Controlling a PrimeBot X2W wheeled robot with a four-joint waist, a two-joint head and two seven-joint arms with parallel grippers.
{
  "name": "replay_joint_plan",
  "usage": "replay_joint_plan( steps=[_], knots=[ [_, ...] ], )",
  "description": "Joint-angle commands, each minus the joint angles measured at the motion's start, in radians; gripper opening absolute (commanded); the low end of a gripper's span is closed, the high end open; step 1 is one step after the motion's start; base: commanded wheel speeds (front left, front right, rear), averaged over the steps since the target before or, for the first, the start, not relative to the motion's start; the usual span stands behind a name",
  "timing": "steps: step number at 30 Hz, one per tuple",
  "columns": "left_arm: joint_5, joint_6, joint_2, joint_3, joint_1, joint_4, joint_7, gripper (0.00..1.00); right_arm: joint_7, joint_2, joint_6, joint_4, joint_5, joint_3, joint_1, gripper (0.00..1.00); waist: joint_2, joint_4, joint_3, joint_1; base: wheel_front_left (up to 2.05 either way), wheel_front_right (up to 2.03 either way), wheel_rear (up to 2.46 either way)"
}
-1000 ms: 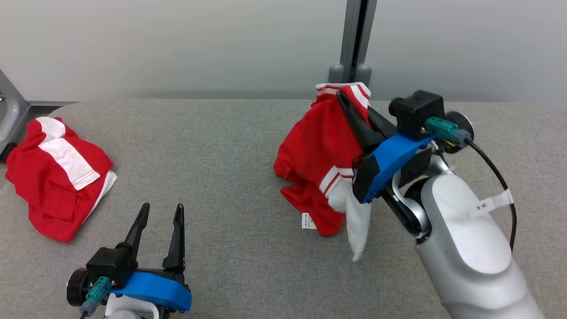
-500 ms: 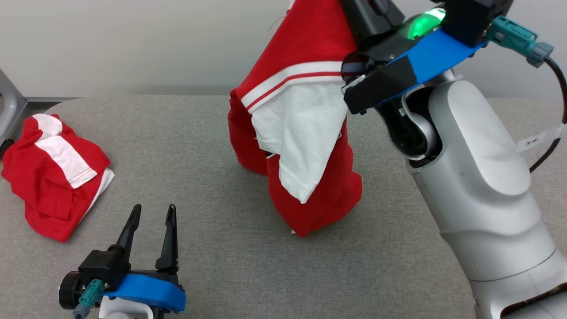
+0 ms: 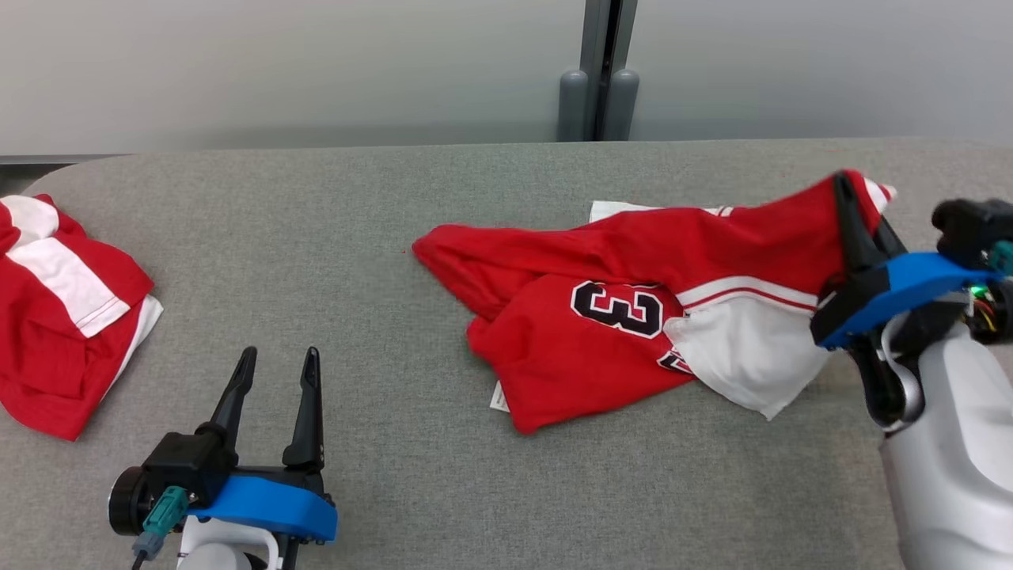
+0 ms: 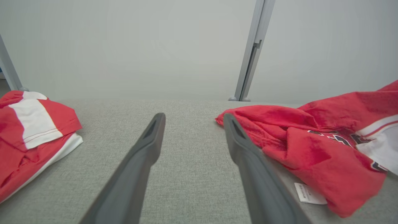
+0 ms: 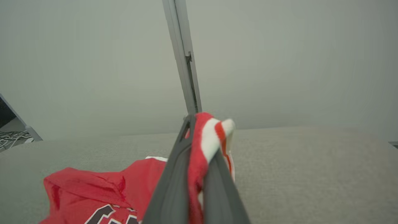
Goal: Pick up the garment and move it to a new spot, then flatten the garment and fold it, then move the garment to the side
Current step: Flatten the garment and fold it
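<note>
right jaws are pinched tight on a striped edge of the garment [image 3: 601, 348], raised near the right edge of the surface [image 3: 316, 206] so the rest lies stretched toward the middle, likely to spread it. left jaws gape wide, empty, by the front edge.

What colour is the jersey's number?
Black, white-outlined. Number on jersey shows best in head view.

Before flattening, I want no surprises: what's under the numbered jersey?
A white tag pokes out beneath the jersey at its near edge, on the grey table. Anything else under it is hidden.
</note>
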Motion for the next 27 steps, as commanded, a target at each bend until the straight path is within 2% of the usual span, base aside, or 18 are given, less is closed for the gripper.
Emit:
replay_joint_plan(
  steps=[1,5,10,18,23,24,27],
  knots=[
    [0.004,-0.006,0.000,0.008,-0.019,-0.003,-0.005,1.00,0.002,-0.015,0.000,0.003,-0.019,-0.034,0.035,0.00,0.0000,-0.003,0.006,0.0000,0.00,0.00,0.00],
    [0.011,-0.007,0.002,0.008,-0.026,-0.002,-0.005,1.00,-0.009,-0.027,0.000,0.003,-0.045,-0.096,0.078,0.00,0.0000,-0.009,0.018,0.0000,0.00,0.00,0.00],
    [0.012,-0.008,0.003,0.003,-0.038,-0.001,-0.005,1.00,-0.018,-0.034,0.000,0.011,-0.058,-0.126,0.074,0.00,0.0000,-0.009,0.031,0.0000,0.00,0.00,0.00],
    [0.021,-0.015,0.008,-0.020,-0.068,0.000,-0.005,1.00,-0.076,-0.079,0.000,0.089,-0.072,-0.127,-0.060,0.00,0.0000,0.022,0.074,0.0000,0.00,0.00,0.00],
    [0.025,-0.015,0.003,-0.032,-0.085,0.000,-0.005,1.00,-0.079,-0.103,0.000,0.188,-0.086,-0.107,-0.151,0.02,0.0000,0.062,0.106,0.0000,0.00,0.00,0.00],
    [0.025,-0.015,0.003,-0.032,-0.086,-0.001,-0.005,1.00,-0.075,-0.106,0.000,0.213,-0.087,-0.103,-0.164,1.00,0.0000,0.067,0.110,0.0000,0.00,0.00,0.00],
    [0.023,-0.016,0.002,-0.035,-0.093,-0.003,-0.005,1.00,-0.062,-0.114,0.000,0.279,-0.098,-0.106,-0.192,1.00,0.0000,0.085,0.119,0.0000,0.00,0.00,0.00]
  ],
)
